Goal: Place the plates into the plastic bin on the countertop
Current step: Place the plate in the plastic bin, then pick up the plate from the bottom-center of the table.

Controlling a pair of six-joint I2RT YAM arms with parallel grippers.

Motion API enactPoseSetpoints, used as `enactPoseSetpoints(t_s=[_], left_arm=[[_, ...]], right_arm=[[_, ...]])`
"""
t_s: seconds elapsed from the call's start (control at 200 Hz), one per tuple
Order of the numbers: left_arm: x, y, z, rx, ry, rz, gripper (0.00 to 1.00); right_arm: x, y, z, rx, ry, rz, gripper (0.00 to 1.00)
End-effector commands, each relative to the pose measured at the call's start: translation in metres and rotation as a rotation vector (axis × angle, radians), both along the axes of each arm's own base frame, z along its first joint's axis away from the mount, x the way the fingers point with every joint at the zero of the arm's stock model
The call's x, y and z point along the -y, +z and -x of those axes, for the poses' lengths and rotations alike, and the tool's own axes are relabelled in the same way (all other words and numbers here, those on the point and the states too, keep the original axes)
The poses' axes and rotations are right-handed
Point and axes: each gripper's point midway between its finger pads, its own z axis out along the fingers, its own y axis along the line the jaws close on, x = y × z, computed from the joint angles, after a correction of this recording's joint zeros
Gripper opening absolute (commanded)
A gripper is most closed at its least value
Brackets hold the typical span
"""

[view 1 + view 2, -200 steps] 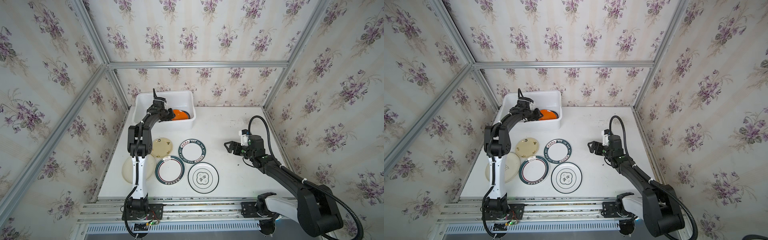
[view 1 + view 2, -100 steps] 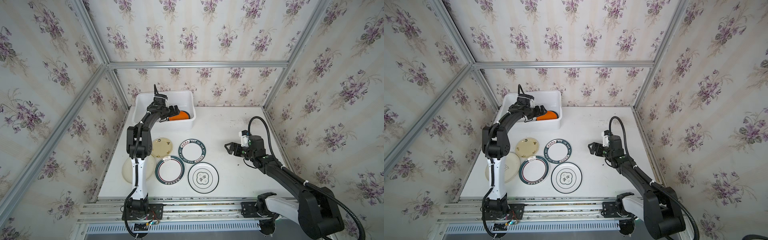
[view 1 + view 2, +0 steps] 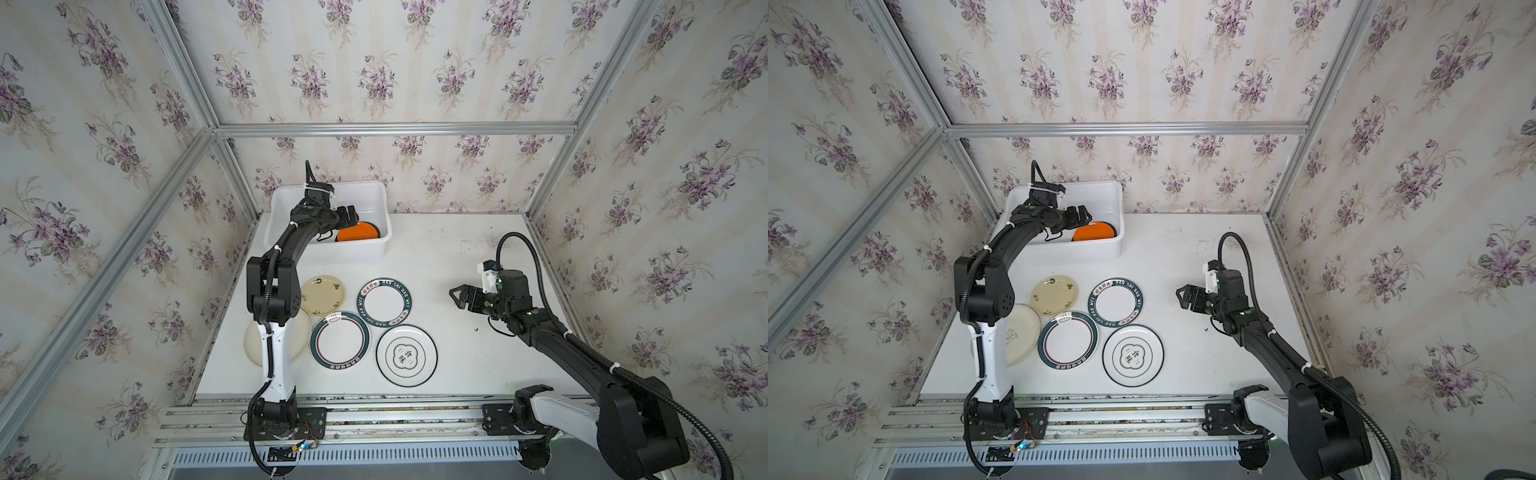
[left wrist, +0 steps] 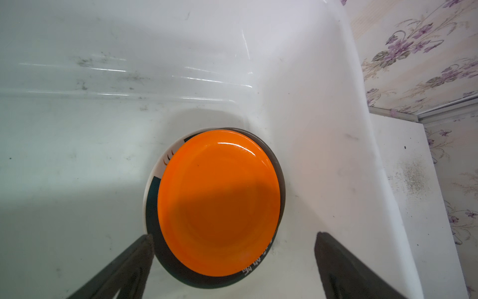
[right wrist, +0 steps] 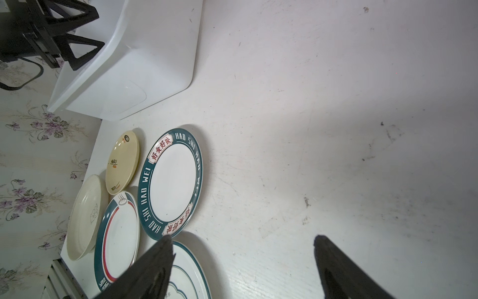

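Left wrist view: the orange plate (image 4: 218,202) lies flat on a stack in a corner of the plastic bin (image 4: 310,103), with the left gripper (image 4: 232,234) released above it. The bin's long axis follows the back edge of the countertop (image 3: 457,249). The right gripper (image 3: 455,298), fingers spread, hangs over the open right side.

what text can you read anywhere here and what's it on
"HAO SHI HAO WEI": green rim of the lettered plate.
"好食好味": red, on that rim's white labels.
Unreadable, too small or hidden: characters on the clover plate, striped plate, small cream plate, and dark plate under the orange plate.
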Motion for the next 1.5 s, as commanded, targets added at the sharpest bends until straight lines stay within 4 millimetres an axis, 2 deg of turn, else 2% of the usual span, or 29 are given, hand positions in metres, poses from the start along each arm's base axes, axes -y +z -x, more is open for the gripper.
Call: enactPoseSetpoints(t_s=[0.0,0.425,0.545,0.795,0.999,1.169,1.294,1.329,1.344,1.494], left_arm=[[-0.005,0.016,0.006,0.031,0.011,-0.036,1.0],[-0.005,0.056,0.054,0.077,0.013,-0.071,1.0],[-0.006,0.079,0.07,0.142,0.047,-0.071,1.0],[-0.001,0.119,0.113,0.259,0.056,-0.07,1.0],[0.01,0.139,0.153,0.367,0.083,-0.007,1.0],[0.021,0.14,0.179,0.385,0.055,0.008,1.0],[0.022,0.13,0.197,0.38,0.046,0.017,1.0],[0.022,0.12,0.199,0.364,0.046,0.013,1.0],[0.021,0.128,0.204,0.386,0.048,0.023,1.0],[0.018,0.114,0.222,0.376,0.045,0.045,1.0]], right_arm=[[-0.009,0.005,0.003,-0.023,0.034,-0.048,0.88],[-0.025,-0.018,0.029,-0.123,0.089,-0.131,0.86],[-0.035,-0.025,0.033,-0.135,0.099,-0.155,0.86],[-0.045,-0.033,0.044,-0.152,0.112,-0.185,0.85],[-0.051,-0.036,0.042,-0.16,0.108,-0.212,0.83],[-0.058,-0.044,0.044,-0.194,0.12,-0.24,0.82],[-0.061,-0.05,0.046,-0.216,0.127,-0.265,0.78],[-0.062,-0.052,0.048,-0.224,0.128,-0.268,0.77],[-0.062,-0.053,0.048,-0.226,0.129,-0.268,0.76],[-0.064,-0.061,0.058,-0.247,0.138,-0.262,0.68]])
